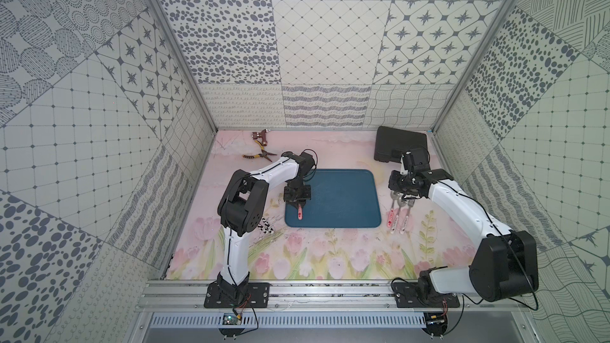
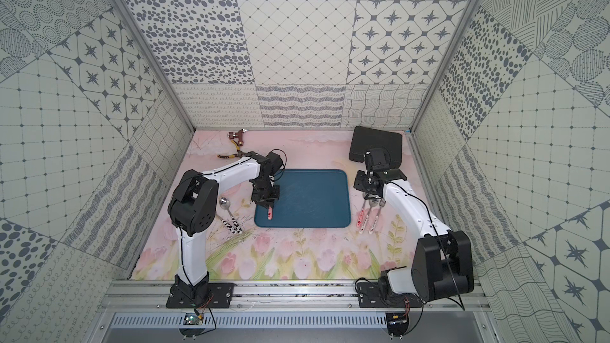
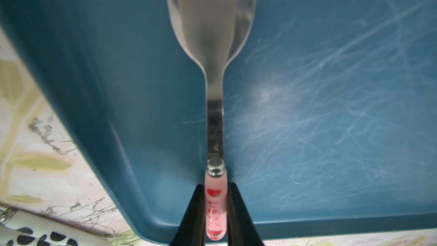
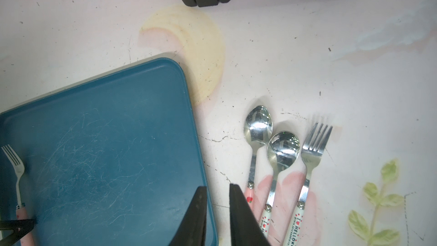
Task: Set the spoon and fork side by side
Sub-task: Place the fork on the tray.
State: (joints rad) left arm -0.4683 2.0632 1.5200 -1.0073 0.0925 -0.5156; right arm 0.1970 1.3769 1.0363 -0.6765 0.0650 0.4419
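My left gripper (image 3: 215, 188) is shut on the pink handle of a fork (image 3: 214, 43). It holds the fork low over the left side of the blue tray (image 1: 346, 199), tines pointing toward the back; the handle end (image 1: 299, 214) sticks out toward the front. Whether the fork touches the tray floor I cannot tell. On the mat just right of the tray lies a pink-handled spoon (image 4: 258, 126). My right gripper (image 4: 217, 186) hovers over the tray's right edge beside that spoon's handle, jaws almost together and holding nothing.
Next to the pink spoon lie a white-handled spoon (image 4: 283, 152) and a white-handled fork (image 4: 315, 147). A spoon with a black-and-white handle (image 2: 227, 214) lies left of the tray. Pliers (image 1: 260, 155) and a copper fitting (image 1: 259, 136) are at back left, a black case (image 1: 401, 143) at back right.
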